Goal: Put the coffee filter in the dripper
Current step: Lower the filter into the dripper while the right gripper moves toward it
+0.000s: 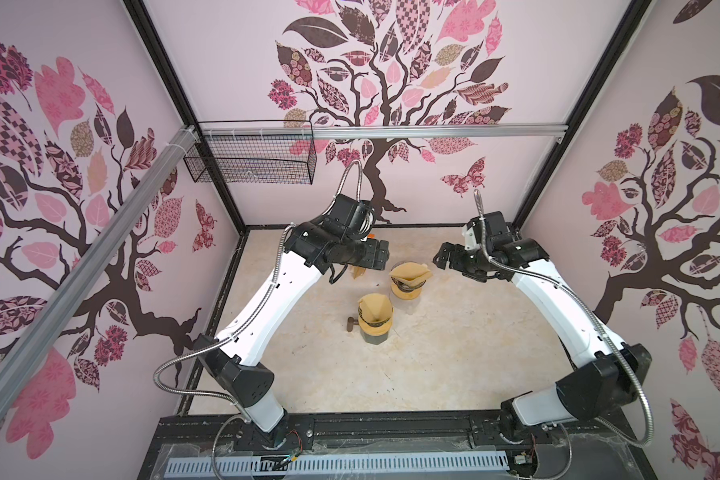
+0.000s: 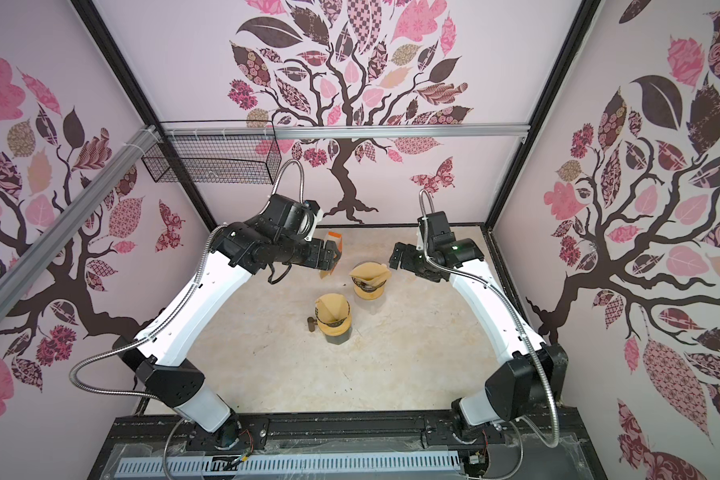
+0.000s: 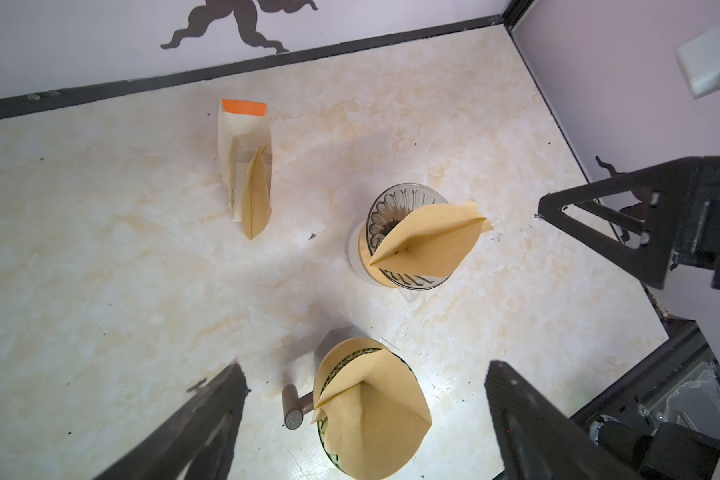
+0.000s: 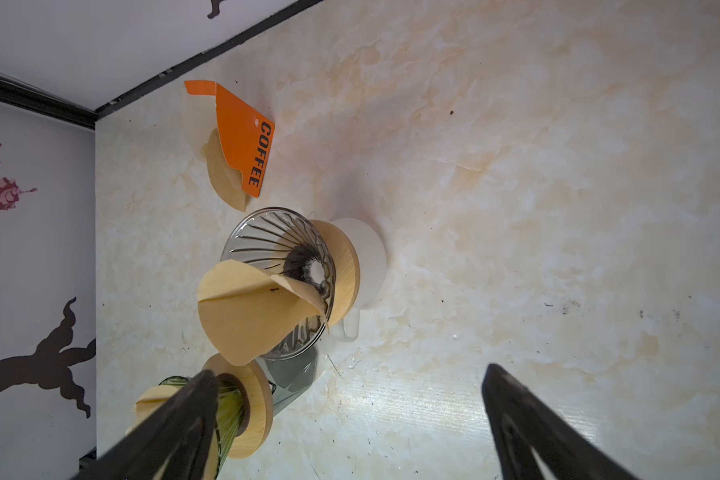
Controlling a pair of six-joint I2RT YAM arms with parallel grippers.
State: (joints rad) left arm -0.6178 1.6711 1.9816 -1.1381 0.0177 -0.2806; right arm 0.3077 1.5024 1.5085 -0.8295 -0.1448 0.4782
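Left hand (image 3: 364,366) is spread wide with nothing between the fingers; it hangs above the tabletop (image 1: 433,353), clear of everything. Right hand (image 4: 348,370) is spread wide too, empty, also up in the air. In both top views the two hands face each other, left hand (image 1: 381,255) and right hand (image 1: 443,253), well apart.

The filter (image 1: 410,272) is in the gap between the hands, lower than both and touching neither. It sits on the clear dripper (image 4: 267,237), half opened and tilted. One side leans in the cone and the other sticks out over the rim on the right hand's side. The cone's ribbed wall and drain hole show bare beside it, so it is not seated flat. In the left wrist view the filter (image 3: 429,241) lies across the rim of the dripper (image 3: 387,208).

The second dripper (image 1: 375,328), green glass with a wood collar, stands under the left hand, nearer the arm bases. Its own filter (image 3: 371,415) is in it, opened as a cone, with the seam flap up.

The pack (image 3: 242,166), orange and marked COFFEE (image 4: 242,141), stands beyond the left hand towards the back wall, just beside the clear dripper. Brown filters poke out of it.
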